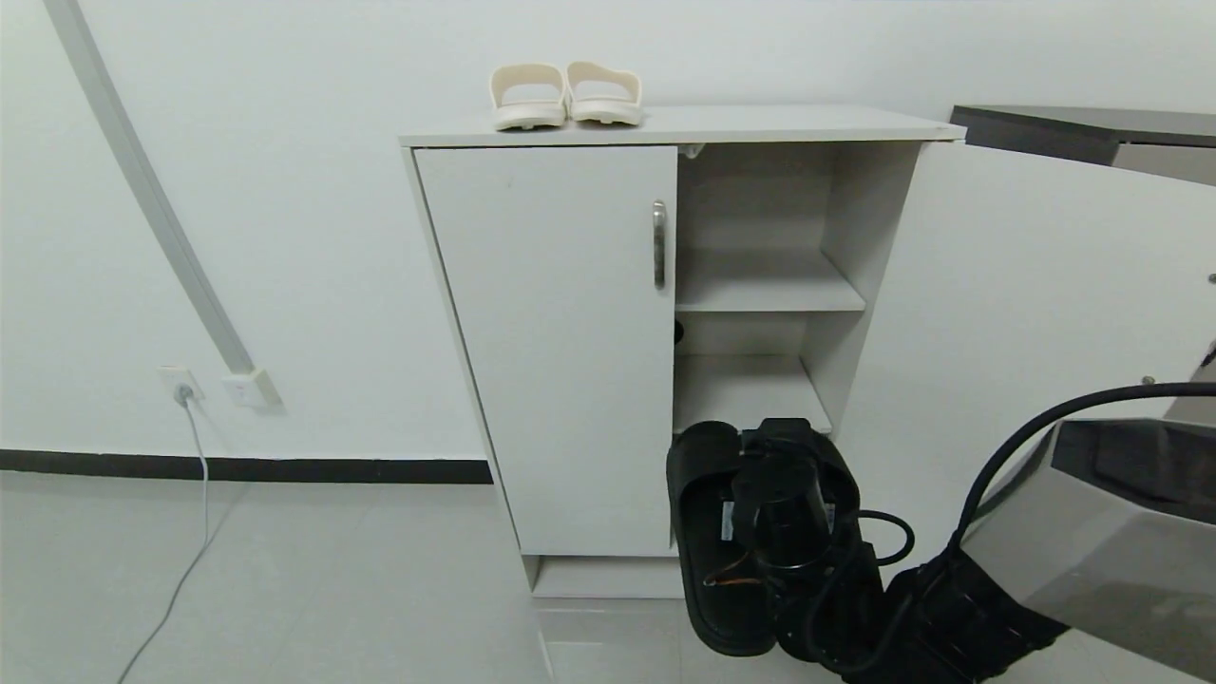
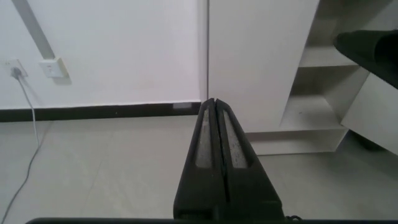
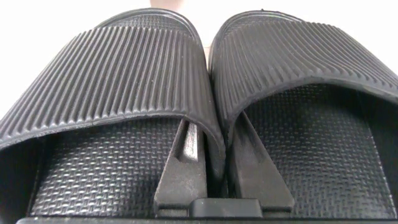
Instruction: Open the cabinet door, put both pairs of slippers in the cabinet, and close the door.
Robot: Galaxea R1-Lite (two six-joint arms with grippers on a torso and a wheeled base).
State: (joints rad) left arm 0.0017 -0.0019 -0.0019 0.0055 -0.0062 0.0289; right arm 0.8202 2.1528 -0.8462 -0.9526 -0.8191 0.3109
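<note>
A pair of black slippers [image 1: 708, 532] hangs side by side in front of the cabinet's low shelf [image 1: 746, 389], with my right gripper [image 1: 784, 494] shut on their inner edges. In the right wrist view the fingers [image 3: 186, 162] pinch the two ribbed black straps [image 3: 205, 93] together. A cream pair of slippers [image 1: 566, 95] rests on the cabinet top. The white cabinet has its left door [image 1: 560, 361] closed and its right door [image 1: 1026, 313] swung wide open. My left gripper [image 2: 215, 102] is shut and holds nothing, low over the floor and facing the cabinet.
Inside the open half, an upper shelf [image 1: 760, 285] is bare. A wall socket with a grey cable [image 1: 180, 385] and a slanted grey duct [image 1: 142, 190] are on the left wall. A dark grey top [image 1: 1092, 128] stands behind the open door. Bare tiled floor [image 1: 285, 589] lies left.
</note>
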